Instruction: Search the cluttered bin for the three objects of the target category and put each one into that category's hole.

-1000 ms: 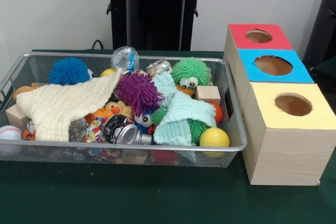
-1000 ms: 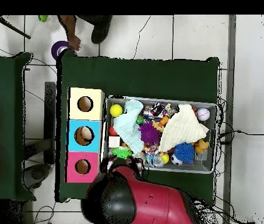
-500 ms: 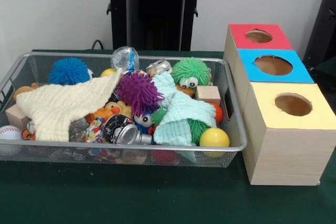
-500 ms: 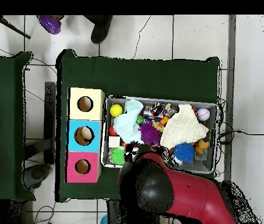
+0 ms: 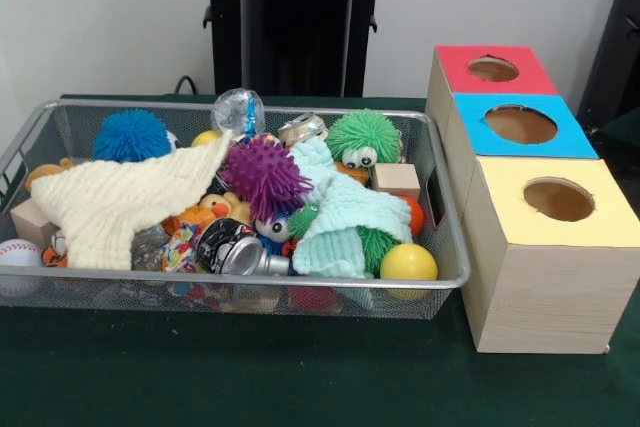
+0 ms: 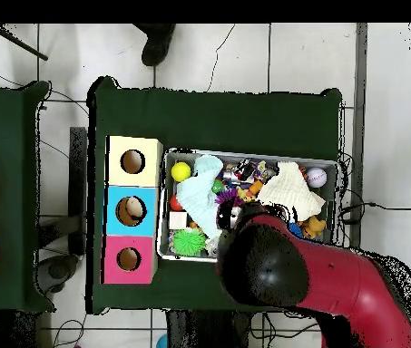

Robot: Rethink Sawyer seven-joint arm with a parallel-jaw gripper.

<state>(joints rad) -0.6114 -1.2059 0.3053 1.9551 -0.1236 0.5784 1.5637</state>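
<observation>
Arm (image 6: 299, 276) over bin (image 5: 445, 237); pincer hidden beneath it.

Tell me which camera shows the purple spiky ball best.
The front view: the purple spiky ball sits whole atop the clutter in the bin. In the overhead view the arm covers most of it, leaving only a purple sliver.

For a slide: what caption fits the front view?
Wire bin of toys, cloths and cans beside three wooden boxes.
</observation>
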